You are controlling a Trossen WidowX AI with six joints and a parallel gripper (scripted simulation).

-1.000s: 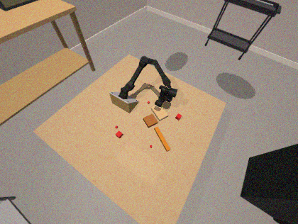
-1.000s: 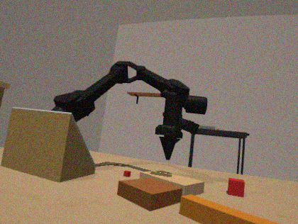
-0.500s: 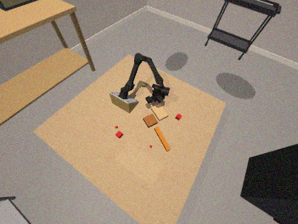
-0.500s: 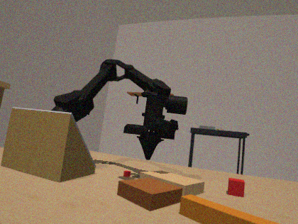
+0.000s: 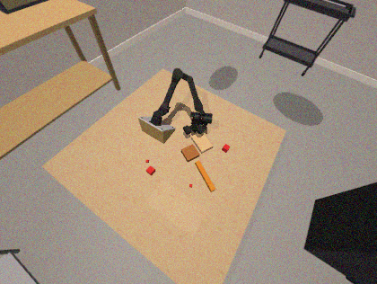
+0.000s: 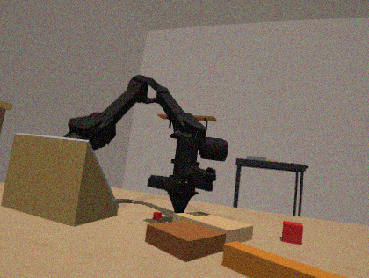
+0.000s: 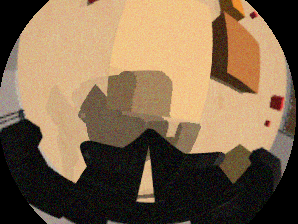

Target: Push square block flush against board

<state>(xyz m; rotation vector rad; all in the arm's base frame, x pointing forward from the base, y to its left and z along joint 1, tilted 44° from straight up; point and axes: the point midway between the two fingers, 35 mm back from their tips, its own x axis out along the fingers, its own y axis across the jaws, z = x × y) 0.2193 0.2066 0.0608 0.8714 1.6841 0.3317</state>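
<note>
The brown square block (image 5: 190,153) (image 6: 186,231) (image 7: 243,55) lies flat beside the long side of the pale board (image 5: 203,144) (image 6: 220,222) (image 7: 165,35). A narrow strip of mat seems to separate them in the top view. Their near edges look about even there. The black gripper (image 5: 195,133) (image 6: 179,211) (image 7: 149,132) is shut and empty, pointing down close to the board's end nearest the arm base. Its shadow falls over that end in the wrist view. Whether the tips touch the board is not clear.
An orange bar (image 5: 205,176) (image 6: 272,261) (image 7: 232,7) lies just beyond the block. A large red cube (image 5: 225,147) (image 6: 292,232) lies past the board. Another red cube (image 5: 151,170) (image 7: 276,102) and small red cubes lie around. A wedge (image 5: 154,131) (image 6: 48,176) stands by the arm base.
</note>
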